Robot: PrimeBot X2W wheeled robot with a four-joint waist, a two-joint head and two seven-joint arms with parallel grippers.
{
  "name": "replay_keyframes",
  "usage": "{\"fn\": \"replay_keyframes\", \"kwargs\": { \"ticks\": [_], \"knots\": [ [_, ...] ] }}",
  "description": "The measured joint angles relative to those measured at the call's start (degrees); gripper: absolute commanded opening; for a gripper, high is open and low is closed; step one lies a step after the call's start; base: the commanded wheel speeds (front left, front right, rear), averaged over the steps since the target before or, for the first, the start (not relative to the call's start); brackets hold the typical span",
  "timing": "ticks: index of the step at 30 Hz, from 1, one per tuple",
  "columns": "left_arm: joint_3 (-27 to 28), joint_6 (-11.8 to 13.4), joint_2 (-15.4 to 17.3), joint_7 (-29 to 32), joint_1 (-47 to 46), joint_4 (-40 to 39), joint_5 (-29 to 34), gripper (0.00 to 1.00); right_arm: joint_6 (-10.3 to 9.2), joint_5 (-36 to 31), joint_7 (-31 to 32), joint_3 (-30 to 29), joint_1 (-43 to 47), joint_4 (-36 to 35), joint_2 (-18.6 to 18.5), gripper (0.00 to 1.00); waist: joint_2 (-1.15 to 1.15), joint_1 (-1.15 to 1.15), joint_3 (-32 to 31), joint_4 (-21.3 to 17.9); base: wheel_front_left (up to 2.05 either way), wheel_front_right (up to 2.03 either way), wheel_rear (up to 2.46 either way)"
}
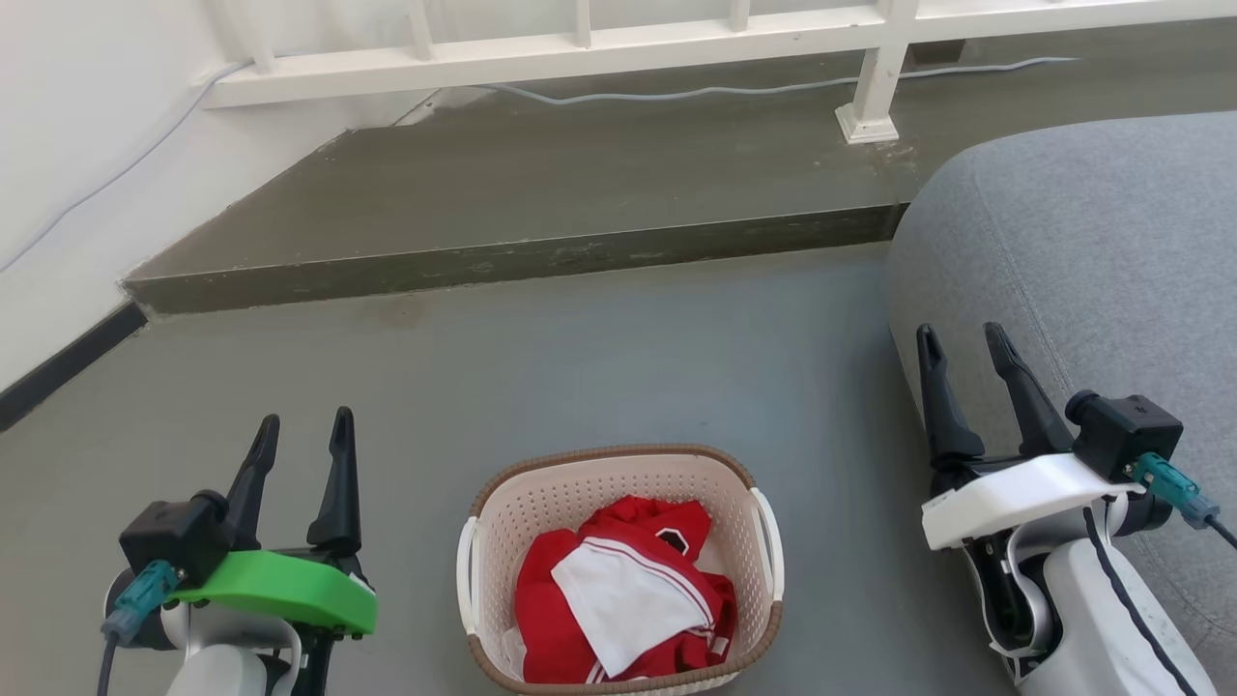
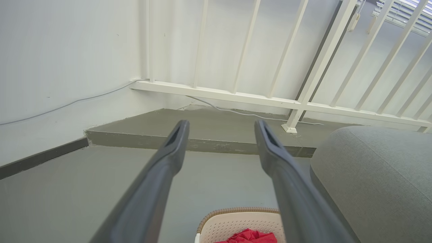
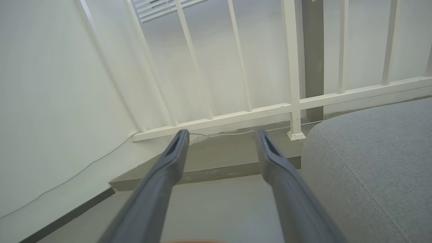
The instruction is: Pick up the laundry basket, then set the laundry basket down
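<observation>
The laundry basket (image 1: 580,495) sits on the grey floor (image 1: 628,358) with a red-and-white garment (image 1: 618,590) inside. It lies between the left gripper (image 1: 305,418) and right gripper (image 1: 962,333), touching neither; both are spread wide and empty.

The laundry basket (image 1: 599,488) sits upright on the grey floor (image 1: 580,367), near and central. It has cream perforated walls, a brown woven-look rim, and a white handle on each of its left and right sides. A red and white garment (image 1: 618,590) lies crumpled inside.
</observation>
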Motion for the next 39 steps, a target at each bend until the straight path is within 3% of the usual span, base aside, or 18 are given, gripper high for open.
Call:
{"fn": "replay_keyframes", "kwargs": {
  "ticks": [28, 29, 39],
  "knots": [
    [2.16, -2.00, -1.68, 0.00, 1.63, -1.55, 2.91, 1.00, 1.52, -2.00, 0.00, -1.67, 1.29, -0.75, 1.51, 1.00, 0.00, 0.00, 1.49, -0.64, 0.00, 0.00, 0.00],
    [2.16, -2.02, -1.76, 0.00, 1.64, -1.55, 2.94, 0.00, 1.52, -2.08, 0.00, -1.70, 1.32, -0.75, 1.52, 0.00, 0.00, 0.00, 1.51, -0.65, 0.00, 0.00, 0.00],
    [1.89, -1.94, -2.56, 0.82, 3.10, 1.70, 1.24, 0.00, 1.49, -0.53, 0.25, -1.68, 4.26, 2.40, 1.86, 0.00, 0.00, 0.00, 1.43, -0.58, 0.00, 0.00, 0.00]
  ]
}}
